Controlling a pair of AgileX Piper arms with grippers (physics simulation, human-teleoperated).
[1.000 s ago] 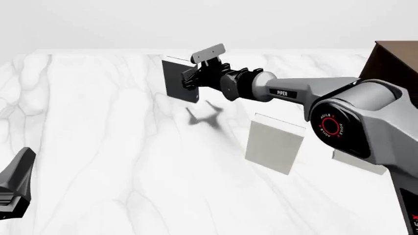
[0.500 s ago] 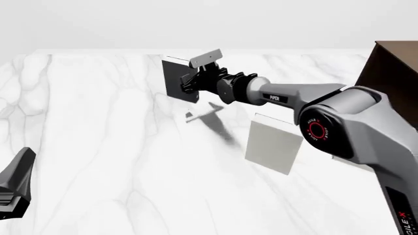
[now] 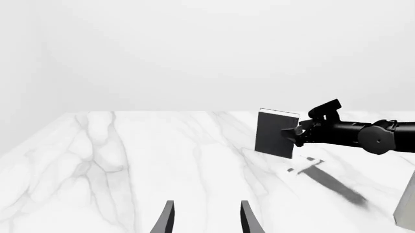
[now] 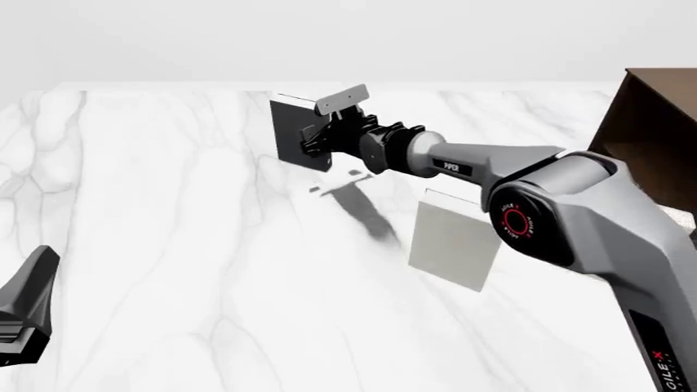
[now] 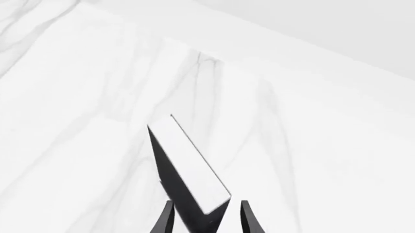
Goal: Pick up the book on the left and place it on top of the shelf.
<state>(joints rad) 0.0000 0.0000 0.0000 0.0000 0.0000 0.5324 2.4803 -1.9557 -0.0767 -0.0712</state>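
Right gripper (image 4: 316, 140) at book's near edge, jaws still open around it, book upright, on table at 11 o'clock. Upright hold would suit carry to shelf (image 4: 651, 139) at 2 o'clock. Left gripper (image 3: 204, 221) open, empty.

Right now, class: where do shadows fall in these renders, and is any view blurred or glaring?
Front view: the right arm casts a soft grey streak on the table below the book. Left wrist view: the same streak trails beside the right gripper; lighting is flat, no glare. Right wrist view: sharp, with the book's white page edge bright against its dark cover.
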